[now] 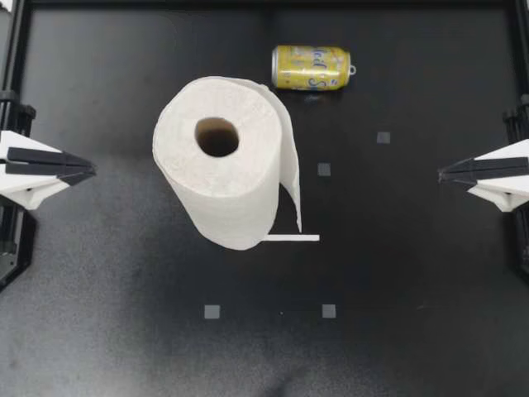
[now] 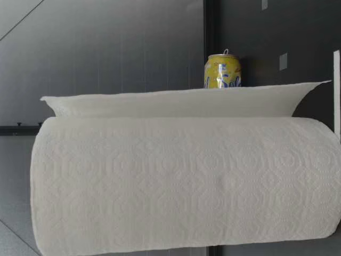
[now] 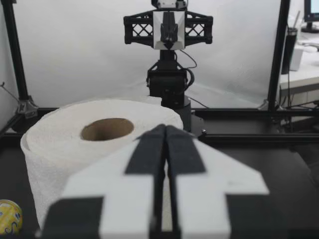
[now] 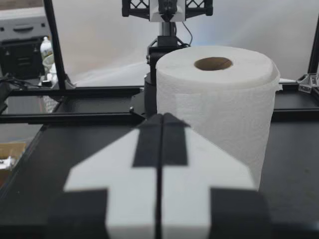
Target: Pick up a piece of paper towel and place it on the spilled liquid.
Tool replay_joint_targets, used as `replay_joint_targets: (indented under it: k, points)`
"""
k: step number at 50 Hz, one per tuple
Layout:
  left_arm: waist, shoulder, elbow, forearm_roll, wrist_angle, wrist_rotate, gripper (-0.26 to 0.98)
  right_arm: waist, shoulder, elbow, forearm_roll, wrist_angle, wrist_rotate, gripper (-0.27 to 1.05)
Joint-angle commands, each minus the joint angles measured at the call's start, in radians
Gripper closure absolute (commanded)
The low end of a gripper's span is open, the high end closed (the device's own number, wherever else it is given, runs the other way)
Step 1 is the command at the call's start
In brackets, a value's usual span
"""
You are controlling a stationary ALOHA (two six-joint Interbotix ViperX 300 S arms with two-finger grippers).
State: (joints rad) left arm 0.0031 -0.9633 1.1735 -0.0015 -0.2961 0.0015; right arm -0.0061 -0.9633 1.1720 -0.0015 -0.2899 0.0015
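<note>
While our left gripper (image 1: 91, 169) and right gripper (image 1: 442, 174) sit closed at the table (image 1: 413, 273) edges, the paper towel roll (image 1: 221, 161) stands upright mid-table, its loose sheet (image 1: 290, 161) hanging on its right. We'd open the right fingers and pinch that sheet's free edge, left steadying the roll.

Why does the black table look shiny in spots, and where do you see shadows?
Top view: the table reflects light as a pale sheen, and the can casts a shadow beside it. Low view: the loose sheet shades a narrow band on the paper towel roll. Left wrist view: a bright backdrop behind the roll.
</note>
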Motion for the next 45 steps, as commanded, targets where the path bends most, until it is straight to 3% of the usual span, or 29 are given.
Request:
replay_joint_targets:
  k: [1,4,14,24,30,37,45]
  points:
    - [0.003,0.020,-0.025,-0.002,-0.003,0.000,0.59,-0.002,0.015,-0.021,0.000,-0.008,0.005,0.72]
    - [0.002,0.035,-0.040,-0.002,-0.003,0.003,0.65,0.000,0.043,-0.044,0.000,0.006,0.008,0.75]
    - [0.002,0.084,-0.075,-0.002,-0.003,0.006,0.65,0.000,0.199,-0.161,-0.002,0.181,0.005,0.75]
    - [0.021,0.169,-0.149,-0.018,0.018,0.003,0.65,0.000,0.313,-0.364,-0.058,0.629,0.003,0.75]
    - [0.051,0.236,-0.219,-0.018,0.103,0.006,0.65,0.018,0.362,-0.482,-0.129,0.865,0.021,0.75]
    - [0.060,0.318,-0.291,-0.017,0.172,0.009,0.65,0.137,0.443,-0.598,-0.336,1.031,0.158,0.76]
    - [0.072,0.365,-0.327,-0.017,0.230,0.003,0.65,0.400,0.546,-0.666,-0.838,1.324,0.614,0.76]
